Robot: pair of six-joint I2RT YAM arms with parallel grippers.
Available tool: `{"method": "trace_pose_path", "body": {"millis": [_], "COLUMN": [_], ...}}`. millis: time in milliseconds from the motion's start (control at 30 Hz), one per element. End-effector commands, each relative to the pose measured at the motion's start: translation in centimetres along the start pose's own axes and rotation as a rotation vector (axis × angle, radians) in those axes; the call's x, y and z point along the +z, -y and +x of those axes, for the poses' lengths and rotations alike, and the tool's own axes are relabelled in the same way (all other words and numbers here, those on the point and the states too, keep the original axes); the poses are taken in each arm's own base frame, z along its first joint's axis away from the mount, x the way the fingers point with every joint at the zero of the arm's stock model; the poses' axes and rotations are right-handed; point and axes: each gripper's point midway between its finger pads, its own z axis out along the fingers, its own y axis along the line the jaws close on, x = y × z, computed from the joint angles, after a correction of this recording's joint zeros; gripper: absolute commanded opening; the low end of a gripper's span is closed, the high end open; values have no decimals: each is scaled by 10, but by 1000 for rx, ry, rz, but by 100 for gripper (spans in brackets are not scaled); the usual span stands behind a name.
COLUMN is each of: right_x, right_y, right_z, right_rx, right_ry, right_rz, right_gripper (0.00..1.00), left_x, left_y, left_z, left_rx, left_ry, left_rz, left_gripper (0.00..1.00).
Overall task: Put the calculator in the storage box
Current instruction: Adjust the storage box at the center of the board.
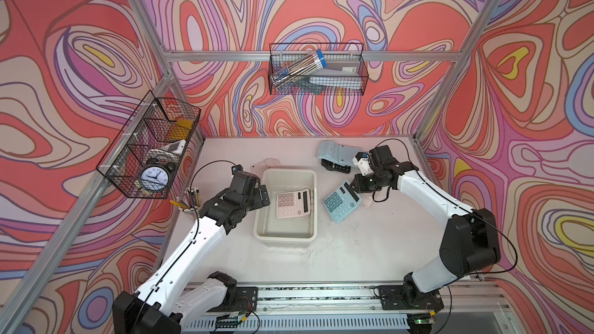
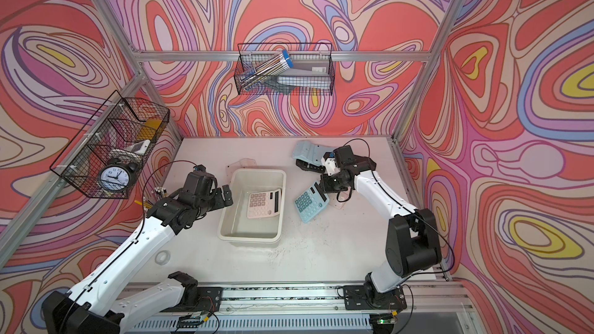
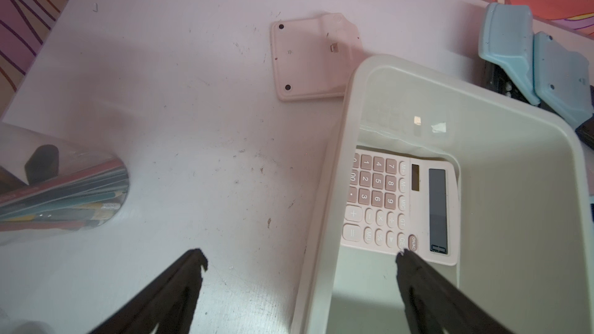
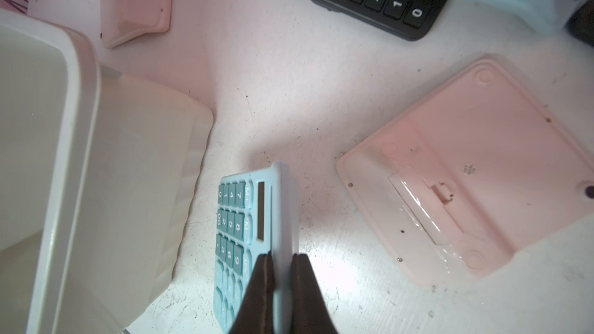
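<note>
It was a robot test cell in a lab, not a lived-in room. An aluminium frame boxed in a white table, and the walls wore one printed swirl pattern. Two arms were bolted to a rail at the table's front, with bare circuit boards and wires beside it. Office goods (a blue calculator, a clock, a tube of pencils) were about, some in wire baskets hung on the frame.
</note>
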Motion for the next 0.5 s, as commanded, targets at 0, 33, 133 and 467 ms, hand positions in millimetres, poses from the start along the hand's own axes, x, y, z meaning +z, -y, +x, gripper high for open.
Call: {"method": "trace_pose_path", "body": {"millis": [0, 33, 133, 467], "right_x": [-30, -37, -61, -137], "right_y": [-1, -2, -8, -48], "right_z": [-17, -19, -28, -51], "right_rx": [24, 28, 43, 44], "right_ry": [85, 100, 168, 319], "right_rz": [48, 54, 59, -39], "right_gripper": [0, 0, 0, 0], "left_x": [12, 14, 21, 26], "left_y": [6, 10, 24, 80], "left_z": [15, 17, 27, 53], "left_rx": [-26, -27, -27, -189], "left_ry": [-80, -97, -157, -297], "left_rz": [44, 61, 131, 442], "left_gripper": [99, 99, 99, 92]}}
